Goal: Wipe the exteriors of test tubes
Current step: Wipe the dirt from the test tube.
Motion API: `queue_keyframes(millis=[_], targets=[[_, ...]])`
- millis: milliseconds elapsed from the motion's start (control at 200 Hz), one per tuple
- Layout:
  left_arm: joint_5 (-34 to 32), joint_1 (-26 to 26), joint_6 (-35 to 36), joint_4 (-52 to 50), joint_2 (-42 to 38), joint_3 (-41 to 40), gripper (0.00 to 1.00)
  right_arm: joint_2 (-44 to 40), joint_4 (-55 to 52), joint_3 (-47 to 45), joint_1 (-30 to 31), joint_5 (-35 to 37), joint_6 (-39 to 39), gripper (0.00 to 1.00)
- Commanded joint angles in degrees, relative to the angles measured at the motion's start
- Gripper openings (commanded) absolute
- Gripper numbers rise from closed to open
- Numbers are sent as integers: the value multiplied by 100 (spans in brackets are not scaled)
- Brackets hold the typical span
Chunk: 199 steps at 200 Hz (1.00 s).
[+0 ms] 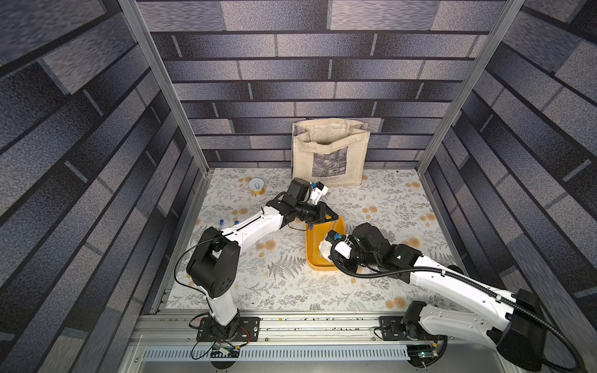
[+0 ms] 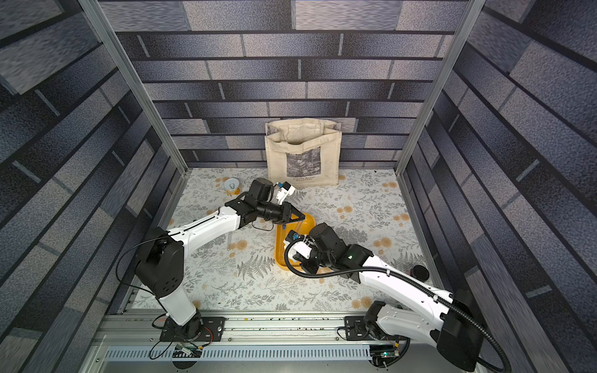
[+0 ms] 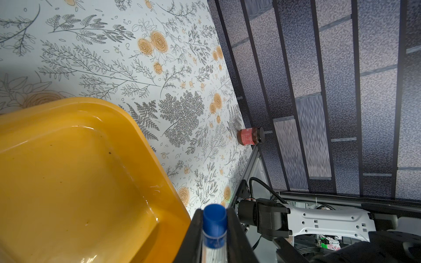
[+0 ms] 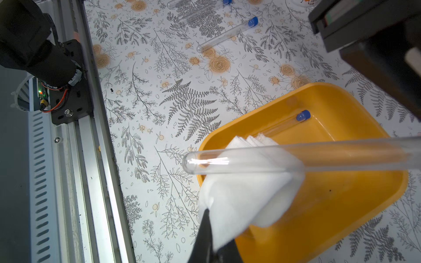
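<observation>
Clamping one tube (image 4: 319,154) by its capped end in our left gripper (image 3: 215,230), we hold it above the tray (image 4: 341,216) so our right gripper (image 4: 213,248), pinched on the cloth (image 4: 246,193), can rub its length (another tube (image 4: 282,125) lies in the tray).

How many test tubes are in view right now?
5. Held tube in the left fingers above the tray; second tube lying in the tray; three table tubes left of it. More may hide under the left arm.

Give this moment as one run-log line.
left claw: shut on test tube, cap end | right claw: shut on white cloth | cloth against held tube, above yellow tray | tray: one tube
</observation>
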Motion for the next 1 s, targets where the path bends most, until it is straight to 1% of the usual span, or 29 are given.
queue_keyframes(millis=[0, 140, 381, 516, 611, 721, 992], targets=[[69, 53, 147, -92, -190, -43, 17, -105, 51, -39, -92, 150, 191, 0], [54, 63, 147, -83, -222, -80, 16, -52, 114, 37, -314, 92, 271, 0], [59, 72, 149, -84, -261, -105, 16, 303, 157, 384, -744, 34, 278, 0], [52, 79, 147, -91, -287, -134, 16, 419, 148, 527, -812, -85, 171, 0], [33, 87, 148, -75, -300, -135, 16, 402, 113, 488, -790, -336, 104, 0], [-37, 112, 152, -71, -345, -169, 16, 195, 123, 311, -673, -387, 27, 0], [-114, 188, 160, -42, -458, -266, 16, -70, 56, 30, 17, -144, 158, 0]])
